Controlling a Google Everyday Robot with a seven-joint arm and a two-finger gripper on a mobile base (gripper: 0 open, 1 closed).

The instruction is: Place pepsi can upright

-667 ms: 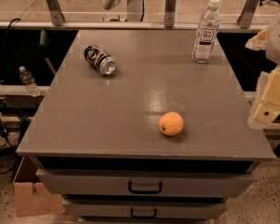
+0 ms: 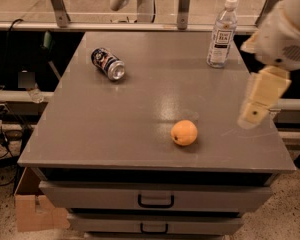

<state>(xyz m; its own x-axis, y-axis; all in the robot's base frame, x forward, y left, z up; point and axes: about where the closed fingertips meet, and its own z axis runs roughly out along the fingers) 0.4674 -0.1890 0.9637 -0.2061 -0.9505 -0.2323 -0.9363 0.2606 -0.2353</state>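
Observation:
The pepsi can (image 2: 108,63) is dark blue with red-white marks and silver rims. It lies on its side on the grey table (image 2: 115,129) at the far left, its silver end facing front-right. My gripper (image 2: 255,111) hangs over the table's right edge, cream-coloured and pointing down. It is far to the right of the can and holds nothing that I can see.
A clear water bottle (image 2: 221,33) with a white cap stands at the table's far right. An orange (image 2: 184,132) lies near the front middle, left of the gripper. Drawers (image 2: 155,200) sit under the tabletop. A cardboard box (image 2: 35,209) is on the floor at the left.
My arm has moved left, further in over the table's right edge. The can, the orange and the bottle have not moved.

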